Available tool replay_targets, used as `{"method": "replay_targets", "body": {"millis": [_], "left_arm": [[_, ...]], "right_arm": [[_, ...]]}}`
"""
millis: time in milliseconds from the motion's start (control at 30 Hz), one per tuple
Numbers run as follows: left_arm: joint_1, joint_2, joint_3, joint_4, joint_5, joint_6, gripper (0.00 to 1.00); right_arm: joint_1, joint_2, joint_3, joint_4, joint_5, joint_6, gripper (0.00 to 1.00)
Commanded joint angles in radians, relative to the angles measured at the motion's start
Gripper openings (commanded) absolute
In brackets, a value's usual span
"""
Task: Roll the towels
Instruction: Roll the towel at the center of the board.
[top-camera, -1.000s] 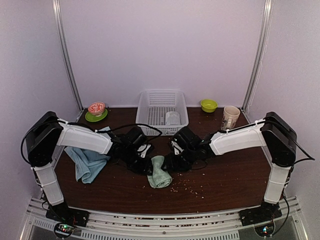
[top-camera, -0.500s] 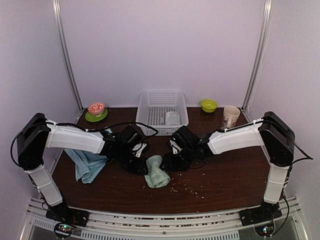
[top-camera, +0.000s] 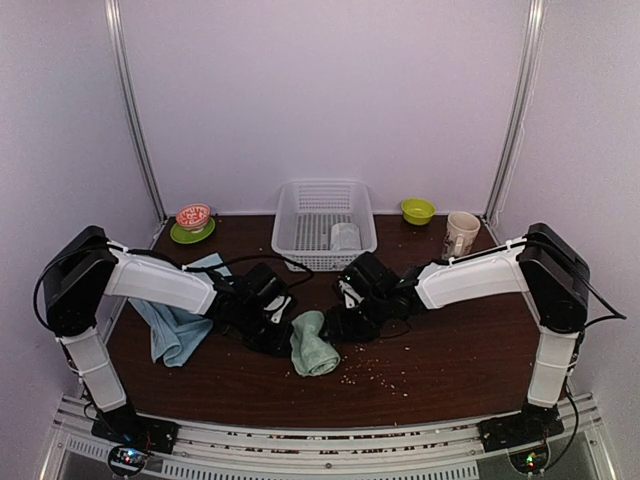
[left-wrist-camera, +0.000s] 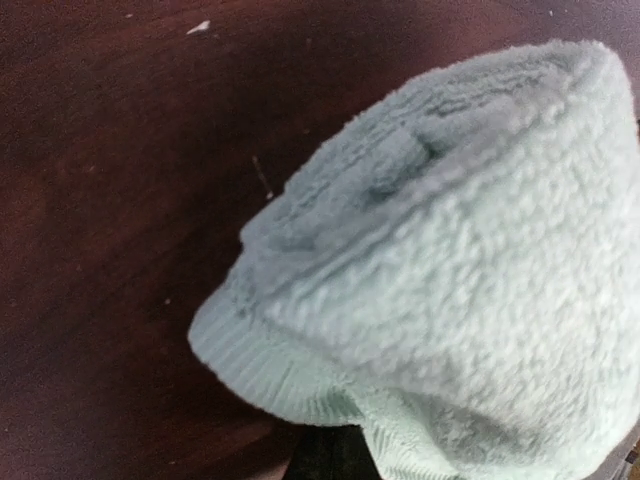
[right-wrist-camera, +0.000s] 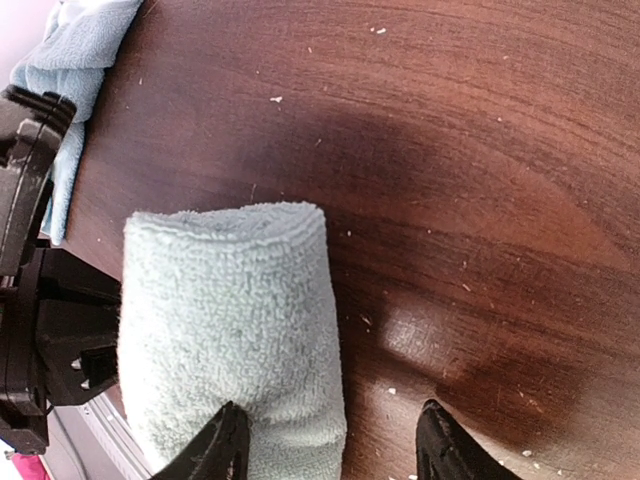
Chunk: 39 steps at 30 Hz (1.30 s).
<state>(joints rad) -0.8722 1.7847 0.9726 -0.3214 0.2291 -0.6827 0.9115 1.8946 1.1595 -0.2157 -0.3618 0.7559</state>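
The pale green towel (top-camera: 312, 345) lies as a thick roll at the table's middle front; no panda patch shows. It fills the left wrist view (left-wrist-camera: 450, 270), with one end draped over a dark finger at the bottom centre. My left gripper (top-camera: 280, 335) is at its left end and looks shut on it. My right gripper (right-wrist-camera: 332, 445) is open at the towel's (right-wrist-camera: 230, 340) right side, with one fingertip (right-wrist-camera: 225, 435) on the cloth. The light blue towel (top-camera: 175, 325) lies crumpled at the left. The greyish-white towel (top-camera: 345, 236) sits rolled in the basket.
The white lattice basket (top-camera: 300, 215) stands at the back centre. A green plate with a red bowl (top-camera: 193, 218) is at the back left. A green bowl (top-camera: 418, 210) and a beige mug (top-camera: 461, 234) are at the back right. Crumbs (top-camera: 375, 370) lie right of the towel.
My left gripper has moved left and toward the front, and the left arm has shifted. The green towel has shifted slightly left. The right gripper has barely moved.
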Motion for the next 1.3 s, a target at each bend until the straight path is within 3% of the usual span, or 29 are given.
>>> {"method": "replay_targets", "body": {"millis": [0,600,1067,1267], "left_arm": [[-0.006,0.057,0.013,0.084,0.05,-0.034,0.0],[-0.017,0.079,-0.02,0.145,0.083,-0.052,0.0],[0.004,-0.204,-0.021,-0.145,-0.01,0.103,0.0],[0.026,-0.228,0.037,-0.103,0.002,0.098,0.0]], "right_arm": [[0.013,0.013,0.025,-0.014,0.002,0.002,0.57],[0.052,0.066,0.063,-0.013,0.013,0.039,0.58],[0.052,0.108,0.034,0.007,0.022,0.051,0.57],[0.051,0.1,0.006,0.03,0.02,0.047,0.56]]}}
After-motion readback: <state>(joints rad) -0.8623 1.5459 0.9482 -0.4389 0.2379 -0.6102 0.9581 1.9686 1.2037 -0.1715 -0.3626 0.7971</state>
